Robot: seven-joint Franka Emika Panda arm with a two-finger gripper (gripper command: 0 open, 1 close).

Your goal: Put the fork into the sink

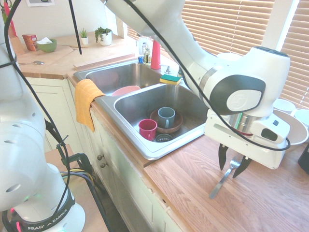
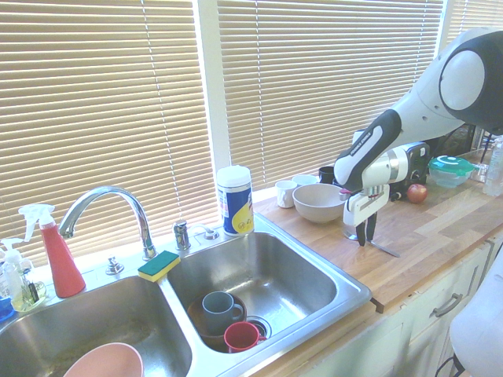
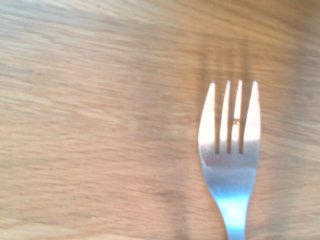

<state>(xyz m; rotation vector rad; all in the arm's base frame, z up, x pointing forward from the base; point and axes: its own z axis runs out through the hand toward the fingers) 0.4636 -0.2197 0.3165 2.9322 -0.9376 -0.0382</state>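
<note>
Fork (image 1: 223, 181): slim, shiny silver, four tines, long thin handle; lies flat on the wooden counter (image 1: 270, 203), right of the sink (image 1: 145, 145).
Gripper (image 1: 234, 166): points straight down over the fork's neck, black fingers partly open, one either side; they don't pinch the metal, still well above it.
Sink: steel, two basins; near basin holds a red cup (image 1: 147, 128) and a grey mug (image 1: 166, 116).

Wooden counter (image 1: 270, 203), fork (image 1: 223, 180), bowl (image 2: 318, 203)
</note>
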